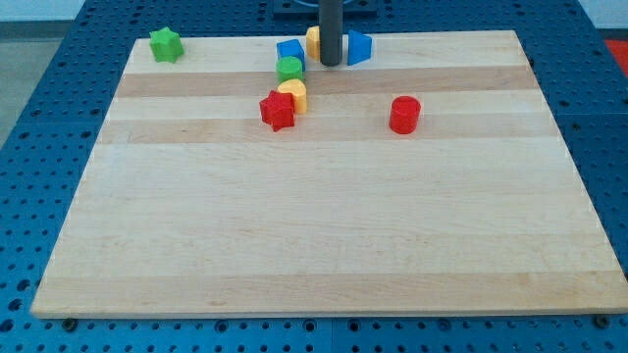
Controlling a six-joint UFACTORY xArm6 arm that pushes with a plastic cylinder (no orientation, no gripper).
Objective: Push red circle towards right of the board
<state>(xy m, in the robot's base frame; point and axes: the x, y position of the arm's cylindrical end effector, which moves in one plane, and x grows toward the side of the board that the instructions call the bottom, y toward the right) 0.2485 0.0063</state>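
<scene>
The red circle (404, 114) sits on the wooden board (324, 235), right of centre in the upper part. My tip (331, 64) is near the view's top, up and to the left of the red circle, well apart from it. The rod stands between a yellow block (313, 40) on its left and a blue block (360, 47) on its right. Another blue block (289, 51) lies just left of those.
A green circle (289, 69), a yellow block (293, 94) and a red star (278, 110) cluster left of the red circle. A green star (166, 44) sits at the top left corner. Blue pegboard surrounds the board.
</scene>
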